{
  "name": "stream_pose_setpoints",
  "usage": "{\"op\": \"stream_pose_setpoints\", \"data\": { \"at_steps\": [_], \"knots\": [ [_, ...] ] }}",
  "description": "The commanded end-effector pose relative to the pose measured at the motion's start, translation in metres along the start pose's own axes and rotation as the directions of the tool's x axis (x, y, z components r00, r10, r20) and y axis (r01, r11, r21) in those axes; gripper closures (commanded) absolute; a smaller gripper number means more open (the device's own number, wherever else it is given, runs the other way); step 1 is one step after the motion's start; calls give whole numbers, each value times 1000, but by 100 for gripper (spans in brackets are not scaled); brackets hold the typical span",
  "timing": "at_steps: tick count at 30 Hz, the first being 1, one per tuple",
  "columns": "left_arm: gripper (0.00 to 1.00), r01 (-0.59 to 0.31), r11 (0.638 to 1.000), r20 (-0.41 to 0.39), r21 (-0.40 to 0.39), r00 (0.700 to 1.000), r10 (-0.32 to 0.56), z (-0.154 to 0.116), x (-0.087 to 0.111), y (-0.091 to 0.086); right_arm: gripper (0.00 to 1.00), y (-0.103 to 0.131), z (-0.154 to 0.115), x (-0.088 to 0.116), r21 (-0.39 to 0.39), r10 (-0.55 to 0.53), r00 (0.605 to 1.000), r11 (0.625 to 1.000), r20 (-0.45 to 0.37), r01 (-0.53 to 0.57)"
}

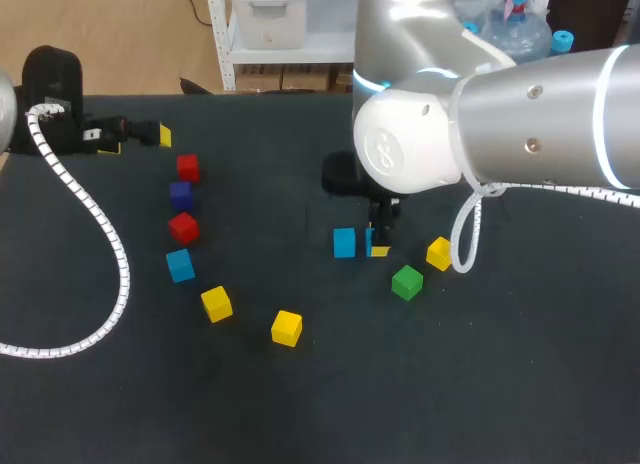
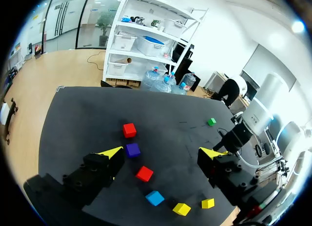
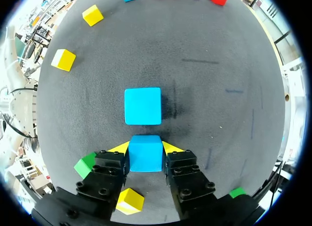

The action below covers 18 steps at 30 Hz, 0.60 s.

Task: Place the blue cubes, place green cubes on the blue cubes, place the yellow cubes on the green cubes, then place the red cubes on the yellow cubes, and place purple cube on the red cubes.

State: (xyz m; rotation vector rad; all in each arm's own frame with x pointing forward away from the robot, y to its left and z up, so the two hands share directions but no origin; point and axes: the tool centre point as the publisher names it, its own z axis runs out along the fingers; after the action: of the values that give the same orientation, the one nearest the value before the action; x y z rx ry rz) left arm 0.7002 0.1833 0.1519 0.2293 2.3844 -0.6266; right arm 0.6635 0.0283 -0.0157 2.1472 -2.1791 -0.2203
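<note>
My right gripper [image 3: 146,149] is shut on a blue cube [image 3: 145,160], low over the mat near its middle [image 1: 378,246]. A second blue cube [image 3: 143,105] lies just to the left of the held one, a small gap between them [image 1: 344,242]. A green cube [image 1: 407,282] and a yellow cube [image 1: 438,252] lie to the gripper's right. On the left, a red cube [image 1: 188,167], a purple cube [image 1: 180,195], a red cube [image 1: 184,227] and a third blue cube [image 1: 180,265] form a column. My left gripper [image 2: 161,155] hovers open and empty at the far left [image 1: 140,134].
Two yellow cubes [image 1: 216,303] [image 1: 287,327] lie at the front left of the dark mat [image 1: 520,364]. Another green cube [image 3: 237,192] shows behind the right gripper. A white coiled cable [image 1: 110,254] runs across the mat's left side.
</note>
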Motion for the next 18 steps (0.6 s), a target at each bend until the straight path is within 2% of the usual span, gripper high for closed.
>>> {"op": "stream_pose_setpoints", "data": {
  "at_steps": [1, 7, 8, 10, 11, 12, 18],
  "knots": [
    [0, -1, 1000, 5, 6, 1000, 1, 0, 1, 2, 100, -1, 2, 1, 3, -1, 1000, 1000, -2, 1],
    [0, -1, 1000, 5, 6, 1000, 1, 0, 1, 2, 100, 0, 3, 0, -4, -10, 1000, 1000, -1, 10],
    [0, -1, 1000, 5, 6, 1000, 1, 0, 1, 2, 91, 1, 3, 0, -7, -13, 1000, 1000, 0, 13],
    [0, -1, 1000, 5, 6, 1000, 1, 0, 1, 2, 60, 2, 3, -1, -8, -17, 1000, 1000, 1, 17],
    [0, -1, 1000, 5, 6, 1000, 1, 0, 1, 2, 34, 2, 3, -2, -9, -18, 1000, 1000, 2, 18],
    [0, -1, 1000, 5, 6, 1000, 1, 0, 1, 2, 0, 2, 2, -1, -10, -18, 1000, 1000, 4, 18],
    [0, -1, 1000, 5, 6, 1000, 1, 0, 1, 2, 0, 3, -5, 0, 13, -15, 1000, 1000, 9, 15]
  ]
}}
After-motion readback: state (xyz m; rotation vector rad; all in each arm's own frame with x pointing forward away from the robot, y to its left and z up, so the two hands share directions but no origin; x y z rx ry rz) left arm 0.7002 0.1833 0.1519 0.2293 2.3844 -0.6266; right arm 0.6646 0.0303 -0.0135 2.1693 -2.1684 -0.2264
